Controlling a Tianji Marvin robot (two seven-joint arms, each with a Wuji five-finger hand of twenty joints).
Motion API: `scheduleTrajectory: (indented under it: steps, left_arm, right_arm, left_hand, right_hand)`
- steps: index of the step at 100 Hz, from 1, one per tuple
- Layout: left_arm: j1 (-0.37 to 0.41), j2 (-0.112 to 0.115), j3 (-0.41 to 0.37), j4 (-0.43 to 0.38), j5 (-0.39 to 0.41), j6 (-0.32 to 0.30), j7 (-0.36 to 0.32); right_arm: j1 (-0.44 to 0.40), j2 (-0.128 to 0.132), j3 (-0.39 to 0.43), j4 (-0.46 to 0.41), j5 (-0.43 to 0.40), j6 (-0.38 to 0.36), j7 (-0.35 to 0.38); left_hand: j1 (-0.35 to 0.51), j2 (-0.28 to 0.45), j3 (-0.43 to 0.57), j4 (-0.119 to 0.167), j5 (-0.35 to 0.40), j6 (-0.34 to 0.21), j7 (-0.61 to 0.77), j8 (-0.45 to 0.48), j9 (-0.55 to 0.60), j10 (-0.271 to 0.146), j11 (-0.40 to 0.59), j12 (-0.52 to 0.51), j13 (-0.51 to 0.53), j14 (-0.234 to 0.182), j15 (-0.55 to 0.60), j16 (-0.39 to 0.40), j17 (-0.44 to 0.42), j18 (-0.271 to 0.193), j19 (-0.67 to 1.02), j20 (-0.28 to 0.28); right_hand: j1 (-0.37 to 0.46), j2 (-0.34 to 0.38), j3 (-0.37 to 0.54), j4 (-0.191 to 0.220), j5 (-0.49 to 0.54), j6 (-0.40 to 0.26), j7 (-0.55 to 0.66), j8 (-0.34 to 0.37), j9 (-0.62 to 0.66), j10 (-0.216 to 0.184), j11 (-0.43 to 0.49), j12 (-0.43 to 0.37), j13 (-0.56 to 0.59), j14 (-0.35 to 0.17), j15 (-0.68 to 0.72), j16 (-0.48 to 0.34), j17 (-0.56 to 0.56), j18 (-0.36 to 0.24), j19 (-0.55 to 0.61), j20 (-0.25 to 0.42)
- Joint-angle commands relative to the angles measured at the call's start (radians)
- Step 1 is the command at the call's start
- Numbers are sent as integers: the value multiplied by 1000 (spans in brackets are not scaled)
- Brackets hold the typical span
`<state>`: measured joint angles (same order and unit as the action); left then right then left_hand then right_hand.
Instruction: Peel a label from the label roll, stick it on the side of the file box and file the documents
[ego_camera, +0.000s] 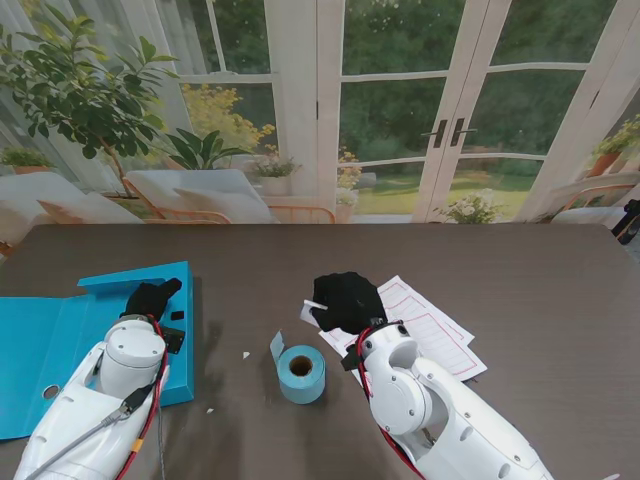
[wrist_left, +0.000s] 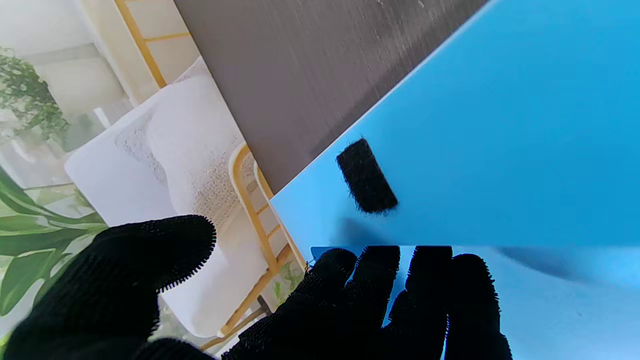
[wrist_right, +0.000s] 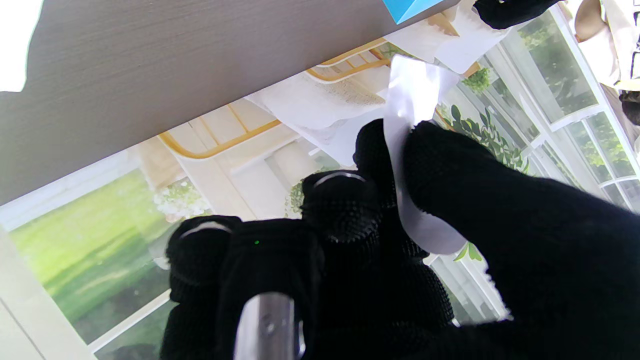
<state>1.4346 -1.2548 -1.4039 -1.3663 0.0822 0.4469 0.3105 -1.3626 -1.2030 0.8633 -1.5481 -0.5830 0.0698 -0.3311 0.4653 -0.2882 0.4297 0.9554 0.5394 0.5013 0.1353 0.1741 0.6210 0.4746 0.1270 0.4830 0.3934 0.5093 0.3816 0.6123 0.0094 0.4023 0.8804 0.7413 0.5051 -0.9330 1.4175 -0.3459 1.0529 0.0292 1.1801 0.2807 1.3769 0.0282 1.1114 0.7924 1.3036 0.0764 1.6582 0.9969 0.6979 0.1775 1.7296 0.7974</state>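
The blue file box lies open at the left of the table, and its blue surface carries a black fastening patch. My left hand rests on the box with its fingers side by side and the thumb apart, holding nothing. The light-blue label roll stands between my arms. My right hand is raised just beyond the roll, with a white label pinched between thumb and forefinger; the label's tip sticks out to the left. The documents lie partly under that hand.
Small white scraps lie on the dark table near the roll. Beyond the far table edge are chairs, plants and glass doors. A corner of the blue box shows in the right wrist view.
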Motion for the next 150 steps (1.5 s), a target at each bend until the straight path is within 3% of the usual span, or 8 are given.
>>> scheduleTrajectory:
  steps: [1, 10, 31, 65, 80, 85, 103, 150]
  left_arm:
    - [-10, -14, 11, 14, 7, 12, -7]
    - [-18, -18, 18, 24, 2, 36, -6]
    - [-40, -27, 36, 59, -3, 65, 7]
    - [-89, -50, 45, 122, -68, 86, 25]
    - [-106, -60, 51, 145, -85, 104, 40]
    - [-110, -62, 53, 151, -86, 111, 40]
    - [-122, -67, 66, 177, -95, 102, 48]
    - [-4, -25, 52, -26, -193, 81, -94]
  right_arm:
    - [-8, -4, 0, 4, 4, -6, 11]
    - [-8, -4, 2, 7, 6, -10, 10]
    - [-7, -5, 3, 9, 9, -14, 10]
    - [-7, -5, 6, 8, 17, -21, 13]
    - [-10, -5, 9, 7, 22, -23, 13]
    - [-10, -6, 9, 7, 24, -24, 12]
    - [-12, -6, 10, 6, 28, -27, 13]
    - [-5, -7, 15, 6, 34, -11, 18]
  left_hand:
    - [-41, 9, -5, -33, 22, 33, 9, 11, 28, 12, 5, 16, 16, 37, 32, 15, 9, -12, 47, 4]
    - [-22, -6, 7, -23, 33, 39, 19, 18, 41, 18, 12, 27, 27, 51, 55, 17, 16, 2, 75, -2]
    - [71, -60, 47, 81, 82, 34, 109, 70, 130, 18, 60, 175, 66, 80, 132, 43, 37, 41, 176, -11]
    - [88, -84, 59, 106, 125, 3, 393, 169, 260, -17, 214, 407, 193, 119, 276, 105, 118, 107, 350, 23]
    - [169, -144, 158, 242, 148, -23, 648, 275, 319, -57, 424, 481, 309, 121, 400, 154, 228, 162, 400, 60]
    - [179, -180, 240, 290, 140, -38, 768, 258, 357, -74, 460, 636, 349, 118, 440, 165, 265, 176, 413, 80]
    - [189, -207, 519, 328, 182, -82, 1081, 242, 541, -134, 513, 775, 507, 100, 575, 196, 413, 233, 479, 114]
    - [211, -208, 601, 380, 235, -68, 1110, 385, 628, -147, 600, 839, 632, 89, 750, 245, 564, 291, 568, 168]
  right_hand:
    - [24, -15, 153, 1, 5, 6, 23, 23, 75, 30, 16, -7, 8, -64, 48, 9, 459, 6, 75, 21]
    - [25, -15, 153, 0, 3, 6, 23, 24, 75, 30, 15, -7, 8, -64, 48, 9, 459, 7, 75, 21]
    - [26, -13, 153, -1, 2, 6, 23, 25, 75, 31, 13, -7, 8, -56, 44, 7, 458, 10, 72, 20]
    - [28, -11, 153, -4, -1, 5, 23, 25, 75, 31, 6, -8, 8, -56, 41, 4, 457, 16, 66, 19]
    - [28, -9, 153, -5, -4, 6, 23, 26, 75, 32, 4, -8, 8, -57, 40, 4, 456, 18, 64, 18]
    - [29, -9, 153, -6, -4, 6, 23, 26, 75, 33, 4, -7, 8, -54, 40, 4, 456, 19, 64, 18]
    - [29, -6, 153, -8, -7, 6, 24, 26, 74, 33, 2, -7, 8, -54, 40, 3, 456, 21, 61, 17]
    - [33, -3, 153, -12, -12, 6, 25, 26, 74, 36, -6, -7, 7, -50, 37, 1, 454, 29, 53, 15]
